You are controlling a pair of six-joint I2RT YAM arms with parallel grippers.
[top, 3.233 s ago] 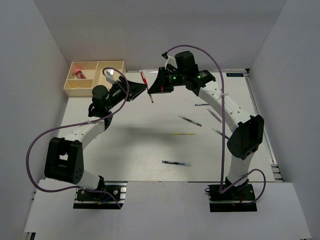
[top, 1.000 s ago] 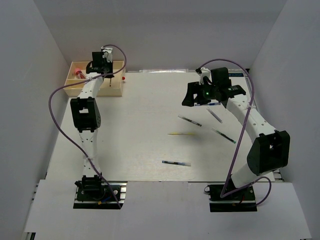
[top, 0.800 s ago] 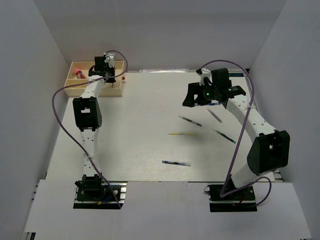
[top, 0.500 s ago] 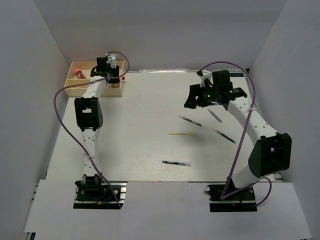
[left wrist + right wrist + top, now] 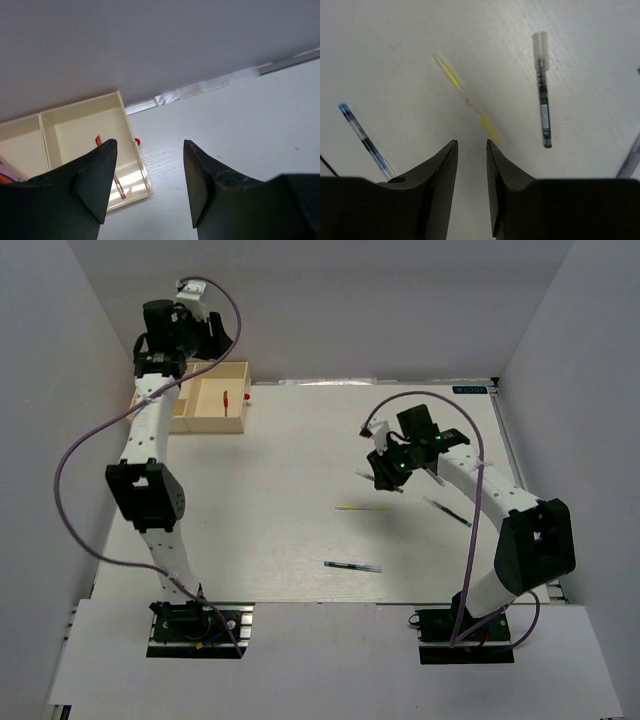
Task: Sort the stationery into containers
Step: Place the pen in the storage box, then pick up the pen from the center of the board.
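My left gripper (image 5: 148, 147) hangs wide and empty at upper left, above the tray (image 5: 210, 423), whose large compartment holds the red pen (image 5: 226, 400). My right gripper (image 5: 471, 145), narrowed and empty, hovers by the yellow-green pen (image 5: 467, 102), seemingly lining up a pick. The left arm (image 5: 147, 440) hides the tray's small compartments.

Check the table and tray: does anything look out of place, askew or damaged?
Nothing looks damaged or spilled. Several pens, including the yellow pen and the blue pen, lie scattered at mixed angles on the table, outside the tray, where one red pen lies.
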